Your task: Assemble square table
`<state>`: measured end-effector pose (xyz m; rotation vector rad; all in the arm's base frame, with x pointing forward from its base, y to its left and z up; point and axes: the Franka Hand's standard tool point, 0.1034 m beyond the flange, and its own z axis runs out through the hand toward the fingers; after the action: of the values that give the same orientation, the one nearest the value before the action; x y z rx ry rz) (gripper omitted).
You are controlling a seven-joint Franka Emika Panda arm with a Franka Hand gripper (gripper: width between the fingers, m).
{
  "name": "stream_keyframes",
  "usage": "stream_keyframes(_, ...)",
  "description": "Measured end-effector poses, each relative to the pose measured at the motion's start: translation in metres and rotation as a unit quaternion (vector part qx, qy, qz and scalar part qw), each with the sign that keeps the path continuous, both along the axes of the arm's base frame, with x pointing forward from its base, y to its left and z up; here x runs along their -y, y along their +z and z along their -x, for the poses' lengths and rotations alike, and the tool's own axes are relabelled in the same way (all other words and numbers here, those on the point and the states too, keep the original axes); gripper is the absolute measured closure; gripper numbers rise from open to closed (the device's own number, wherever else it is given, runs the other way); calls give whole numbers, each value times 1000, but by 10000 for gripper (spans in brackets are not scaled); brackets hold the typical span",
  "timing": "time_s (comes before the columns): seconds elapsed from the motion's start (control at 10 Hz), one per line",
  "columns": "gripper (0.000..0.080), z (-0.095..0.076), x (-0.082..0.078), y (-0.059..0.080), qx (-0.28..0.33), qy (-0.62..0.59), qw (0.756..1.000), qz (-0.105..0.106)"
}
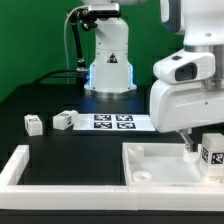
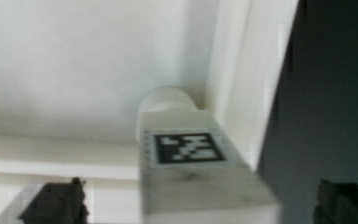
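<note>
The square table's white slab [image 1: 160, 166] lies at the front of the exterior view's right, with a raised rim. A white leg block [image 1: 211, 155] with a black-white tag stands upright near the slab's right end. In the wrist view this leg [image 2: 190, 150] rises in a corner of the slab [image 2: 69, 80], by the rim. My gripper [image 2: 201, 203] is open and straddles the leg. Its dark fingers [image 2: 51, 200] stand clear of the leg on both sides. In the exterior view the gripper [image 1: 200, 150] hangs low over the slab under the big white hand.
Two small white leg blocks [image 1: 34, 123] [image 1: 64, 119] lie on the black table at the exterior view's left. The marker board [image 1: 112, 122] lies in front of the robot base [image 1: 108, 60]. Long white frame bars [image 1: 20, 165] border the front left.
</note>
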<state>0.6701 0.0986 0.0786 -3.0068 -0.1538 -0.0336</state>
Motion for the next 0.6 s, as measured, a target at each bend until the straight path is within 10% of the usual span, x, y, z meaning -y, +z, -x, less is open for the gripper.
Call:
stream_keyframes(0.2,151,-1,2,-2,0,-16,1000,1)
stream_keyframes(0.6,512,-1,2,-2,-8,-83,997,-1)
